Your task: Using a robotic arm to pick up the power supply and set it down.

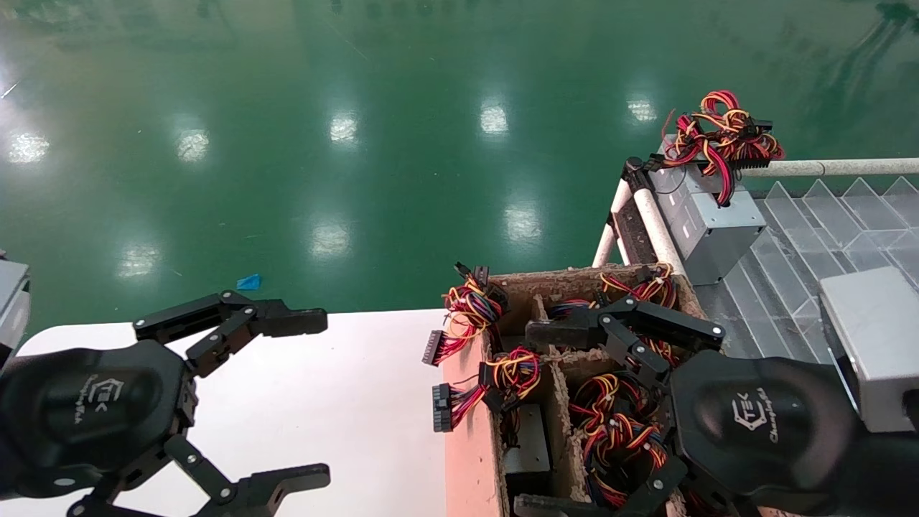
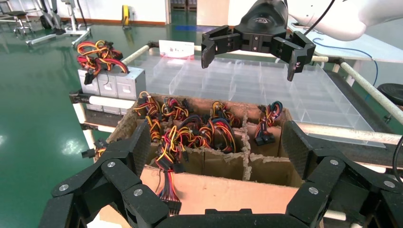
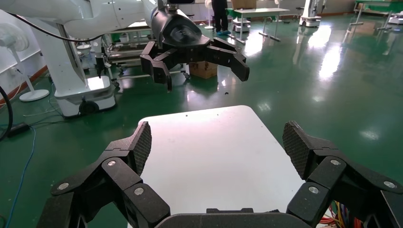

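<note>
I see my right gripper (image 1: 535, 420), black linked fingers spread wide and holding nothing, hanging over the brown corrugated cardboard divider box (image 1: 470, 459). Grey sheet-metal power supplies (image 1: 528, 445) sit in its cells under tangled red, yellow and black wire bundles (image 1: 513, 370). My left gripper (image 1: 316, 398) hangs equally wide open above the smooth white table (image 1: 344, 402), well apart from the box.

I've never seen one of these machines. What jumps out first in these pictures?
Two black claw-like grippers, both open: the left gripper hangs over a white table, the right gripper over a cardboard box beside it. The box is stuffed with bright red, yellow and black wire bundles.
</note>
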Robot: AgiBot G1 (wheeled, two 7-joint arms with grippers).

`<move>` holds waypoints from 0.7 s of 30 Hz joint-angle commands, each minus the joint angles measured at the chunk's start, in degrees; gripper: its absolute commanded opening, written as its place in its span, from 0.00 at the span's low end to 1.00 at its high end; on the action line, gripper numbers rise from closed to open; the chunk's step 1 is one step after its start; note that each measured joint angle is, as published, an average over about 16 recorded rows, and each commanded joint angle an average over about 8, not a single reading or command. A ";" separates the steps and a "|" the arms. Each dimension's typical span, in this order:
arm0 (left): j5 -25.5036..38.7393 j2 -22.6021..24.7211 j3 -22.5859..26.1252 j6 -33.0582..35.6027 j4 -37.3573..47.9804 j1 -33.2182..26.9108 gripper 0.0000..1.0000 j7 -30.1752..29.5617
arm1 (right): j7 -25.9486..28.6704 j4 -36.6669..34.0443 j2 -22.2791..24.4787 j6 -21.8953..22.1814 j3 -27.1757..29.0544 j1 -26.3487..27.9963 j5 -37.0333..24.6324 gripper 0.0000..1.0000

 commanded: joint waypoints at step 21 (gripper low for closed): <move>0.00 0.00 0.01 0.00 0.01 0.00 0.00 0.00 | 0.07 -16.35 -9.19 6.08 -6.58 0.52 -10.30 0.31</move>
